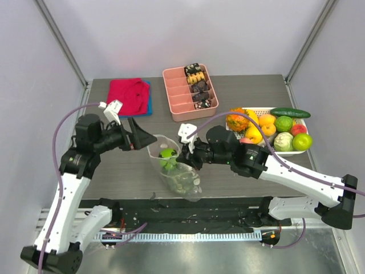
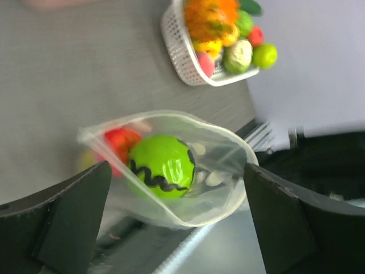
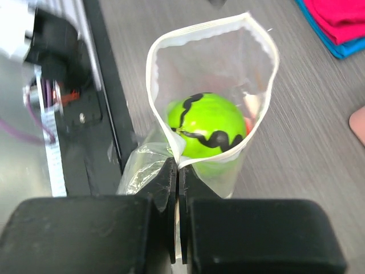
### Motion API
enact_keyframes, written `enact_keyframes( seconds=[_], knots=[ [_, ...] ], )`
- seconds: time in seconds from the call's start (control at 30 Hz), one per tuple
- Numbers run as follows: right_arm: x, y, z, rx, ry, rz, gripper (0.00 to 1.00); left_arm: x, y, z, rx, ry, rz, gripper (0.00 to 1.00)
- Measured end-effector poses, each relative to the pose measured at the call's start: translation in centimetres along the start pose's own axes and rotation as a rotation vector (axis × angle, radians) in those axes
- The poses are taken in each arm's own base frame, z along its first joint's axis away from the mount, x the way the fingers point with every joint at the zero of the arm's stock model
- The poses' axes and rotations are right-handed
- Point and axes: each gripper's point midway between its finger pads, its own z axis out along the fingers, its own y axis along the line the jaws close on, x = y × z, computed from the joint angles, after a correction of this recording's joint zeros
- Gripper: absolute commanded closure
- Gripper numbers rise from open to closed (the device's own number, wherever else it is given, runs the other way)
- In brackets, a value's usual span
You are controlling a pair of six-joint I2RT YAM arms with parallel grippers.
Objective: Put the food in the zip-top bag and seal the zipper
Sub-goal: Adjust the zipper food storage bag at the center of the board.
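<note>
Nearest the arms' bases, at six o'clock from the table's (image 1: 114, 171) middle, the zip-top bag (image 1: 181, 181) stands propped with its mouth gaping upward. It is a thin, clear film. Inside, a round green fruit (image 3: 205, 125) with a black squiggle sits high, and a red fruit (image 2: 118, 142) shows behind it.

The right gripper (image 3: 178, 171) is pinched closed on the bag's rim, at about three o'clock of the mouth in the top view. The left gripper (image 2: 177, 171) is spread wide at about ten o'clock of the mouth. Its dark fingers (image 2: 74, 217) stand on either side of the bag without touching it.

The bag looks light, soft and slippery. It would likely slump or fold if only one edge were held. The toy fruits look light and hard, and they may roll and pull the film sideways. The zipper (image 3: 208, 28), a pale, stiffer strip round the mouth, seems the best place to take hold, one end for each gripper. Its slider cannot be made out.

The tabletop is flat, matte grey wood grain, with a black rail (image 1: 188, 214) along its near edge. Farther off, a white basket (image 1: 236, 132) of toy produce sits at two o'clock. A pink tray (image 1: 178, 98) holding dark and tan items sits at twelve o'clock. A red cloth (image 1: 126, 94) lies on a blue cloth (image 1: 147, 108) at eleven o'clock. Plain pale walls (image 1: 188, 28) close in the far side and both flanks.
</note>
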Motion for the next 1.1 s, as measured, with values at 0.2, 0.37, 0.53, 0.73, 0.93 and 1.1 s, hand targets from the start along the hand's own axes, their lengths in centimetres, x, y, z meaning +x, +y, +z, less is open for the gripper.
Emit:
enact_keyframes(
  seconds=[0.2,0.37,0.53,0.73,0.93,1.1],
  knots=[
    [2.1,0.6,-1.7,-0.082,0.066,-0.17,0.99,0.4,-5.9,-4.3,0.334,-0.096,0.722,0.0],
    [3.6,0.6,-2.2,-0.118,0.113,-0.268,0.99,2.6,-7.0,-3.8,0.498,-0.06,0.997,0.0],
    [4.3,0.3,-2.8,-0.126,0.14,-0.325,0.99,6.8,-6.6,-1.1,0.585,0.073,1.154,0.0],
    [4.8,0.1,-3.3,-0.129,0.162,-0.357,0.99,9.4,-5.8,2.0,0.572,0.188,1.277,0.0],
    [5.6,-0.1,-3.6,-0.129,0.194,-0.368,0.99,10.2,-6.2,4.0,0.53,0.164,1.402,0.0],
    [5.8,-0.3,-3.7,-0.122,0.207,-0.373,0.99,10.6,-5.8,5.1,0.506,0.128,1.482,0.0]
  ],
)
